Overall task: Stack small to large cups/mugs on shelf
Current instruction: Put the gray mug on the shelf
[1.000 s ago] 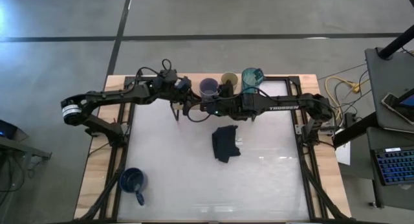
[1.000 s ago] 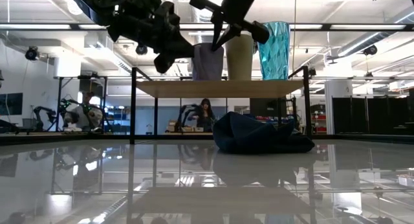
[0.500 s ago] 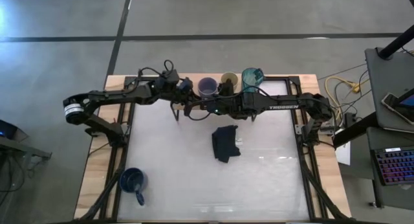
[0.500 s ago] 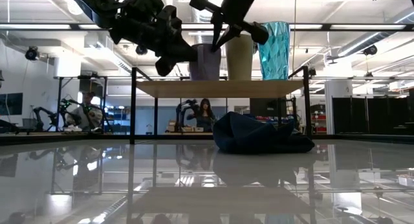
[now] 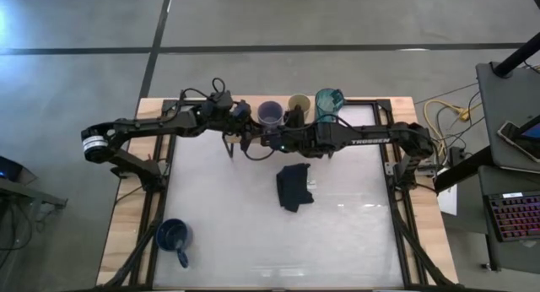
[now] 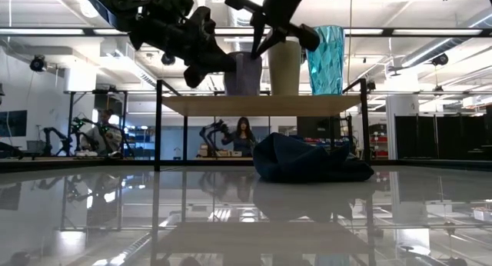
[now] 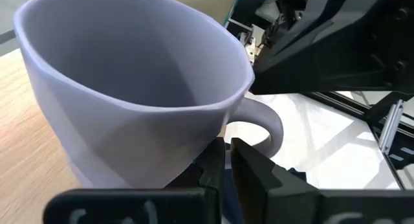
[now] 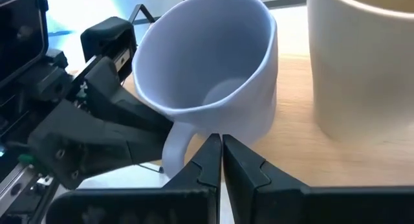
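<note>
The grey-lavender mug [image 5: 270,113] stands upright on the light-wood shelf [image 6: 261,104] at the table's far edge, left of the beige cup [image 5: 298,103] and the teal mug [image 5: 327,101]. The dark blue mug [image 5: 173,236] stands on the tabletop at the near left. My left gripper [image 7: 227,153] is shut at the lavender mug's left side. My right gripper [image 8: 220,149] is shut at the mug's near side, by its handle [image 8: 173,146]. My left gripper comes level from the table's left, and its shut fingertips [image 7: 217,156] lie against the lavender mug's outer wall [image 7: 194,143] just beside the handle's root. The mug stands upright on the shelf. My right gripper slants down from the near right, its shut fingertips [image 8: 210,153] at the mug's wall [image 8: 223,130] next to the handle; I cannot tell whether they touch it.
A dark navy cloth [image 5: 294,187] lies crumpled mid-table in front of the shelf. The shelf's left part [image 6: 192,104] is bare. The two arms meet close together over the shelf's front edge. People show in the room beyond the table [image 6: 244,135].
My left gripper has gone a little toward the lavender mug, up to its left side. The mug has shifted slightly toward the table's left along the shelf and stays upright.
</note>
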Tool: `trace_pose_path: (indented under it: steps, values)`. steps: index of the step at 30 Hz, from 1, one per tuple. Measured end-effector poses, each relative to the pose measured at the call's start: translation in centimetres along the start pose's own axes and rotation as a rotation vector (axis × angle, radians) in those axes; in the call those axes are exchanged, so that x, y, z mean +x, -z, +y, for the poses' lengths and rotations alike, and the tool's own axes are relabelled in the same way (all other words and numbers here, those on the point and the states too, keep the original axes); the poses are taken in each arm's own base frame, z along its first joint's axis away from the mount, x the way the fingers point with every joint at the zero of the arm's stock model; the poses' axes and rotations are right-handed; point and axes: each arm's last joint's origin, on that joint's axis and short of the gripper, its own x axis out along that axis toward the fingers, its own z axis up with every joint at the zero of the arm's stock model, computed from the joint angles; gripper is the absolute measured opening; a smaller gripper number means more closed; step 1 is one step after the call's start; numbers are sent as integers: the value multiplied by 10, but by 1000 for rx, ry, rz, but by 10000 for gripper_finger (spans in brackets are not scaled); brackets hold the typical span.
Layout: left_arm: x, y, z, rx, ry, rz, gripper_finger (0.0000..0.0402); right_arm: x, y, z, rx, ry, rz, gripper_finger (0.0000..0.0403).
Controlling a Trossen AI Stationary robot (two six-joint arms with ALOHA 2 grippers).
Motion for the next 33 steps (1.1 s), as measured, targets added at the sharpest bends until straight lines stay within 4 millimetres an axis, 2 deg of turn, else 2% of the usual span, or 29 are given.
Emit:
trace_pose_path:
  steps: [11,33]
  values:
    - [0,0,0,10,-10,-4,15,-9,10,4,-8,-22,13,9]
    - [-1,-2,2,29,-16,-15,15,-38,42,15,15,-85,6,9]
